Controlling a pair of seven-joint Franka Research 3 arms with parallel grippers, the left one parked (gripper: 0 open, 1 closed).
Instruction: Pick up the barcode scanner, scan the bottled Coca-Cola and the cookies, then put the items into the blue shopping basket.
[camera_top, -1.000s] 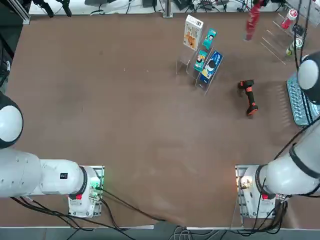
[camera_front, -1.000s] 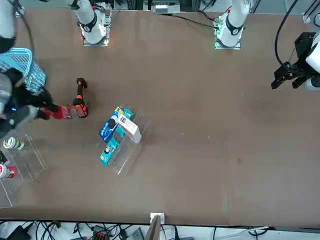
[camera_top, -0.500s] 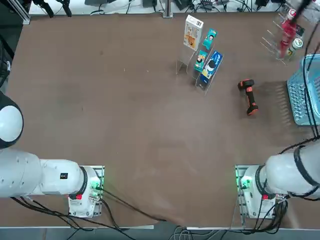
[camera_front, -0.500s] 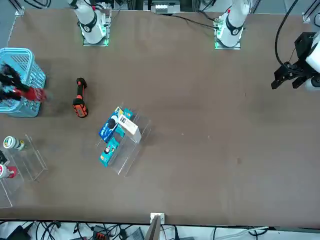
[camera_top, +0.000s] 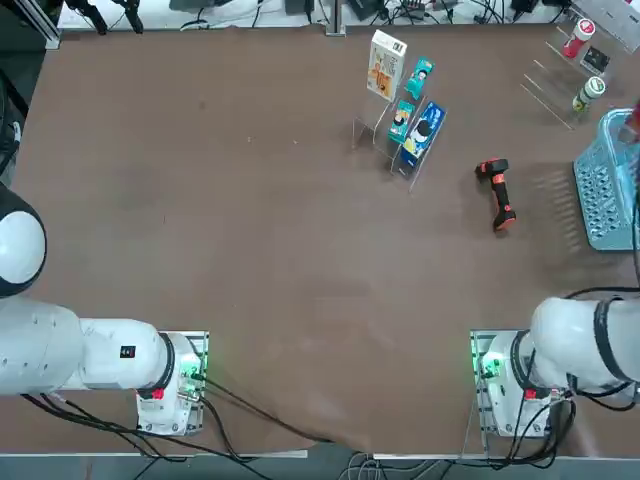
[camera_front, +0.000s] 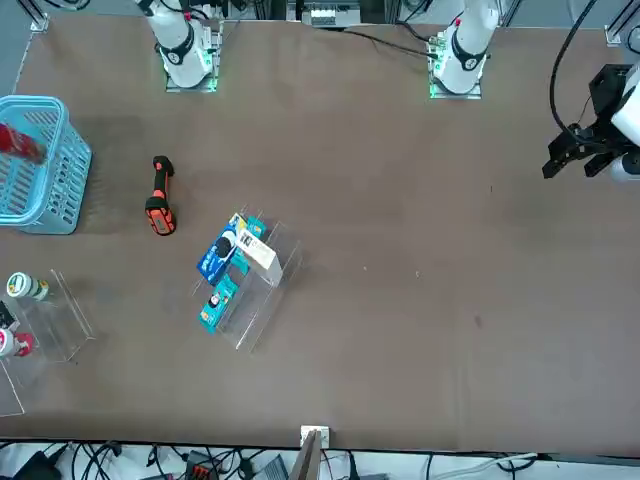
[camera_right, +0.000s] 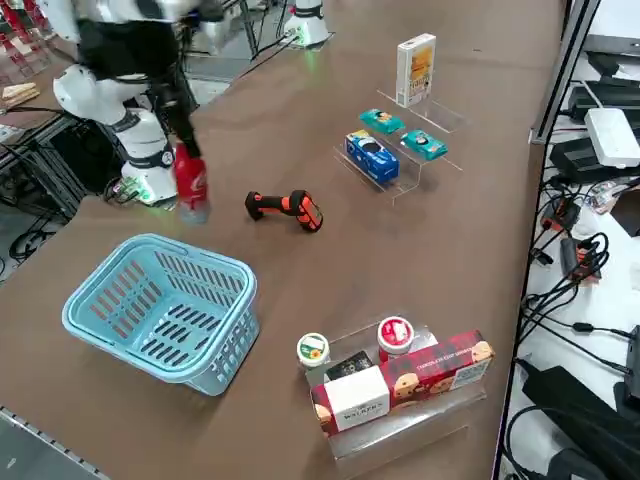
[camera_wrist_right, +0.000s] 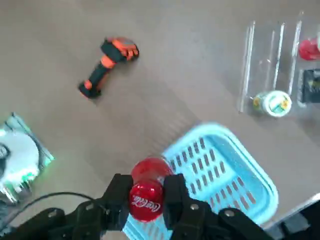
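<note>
Here the blue shopping basket (camera_right: 160, 310) is sitting on the tabletop (camera_top: 250, 230), with the barcode scanner (camera_top: 497, 194) lying at about nine o'clock from it in the top view. The right gripper (camera_wrist_right: 147, 196) is hanging beside the basket's rim toward the arm's base, not yet over the opening. Its fingers (camera_wrist_right: 120, 192) are clenching the bottled Coca-Cola (camera_right: 189, 182) at the neck, long axis hanging upright, while the cookies (camera_top: 385, 64) are standing untouched near twelve o'clock.
</note>
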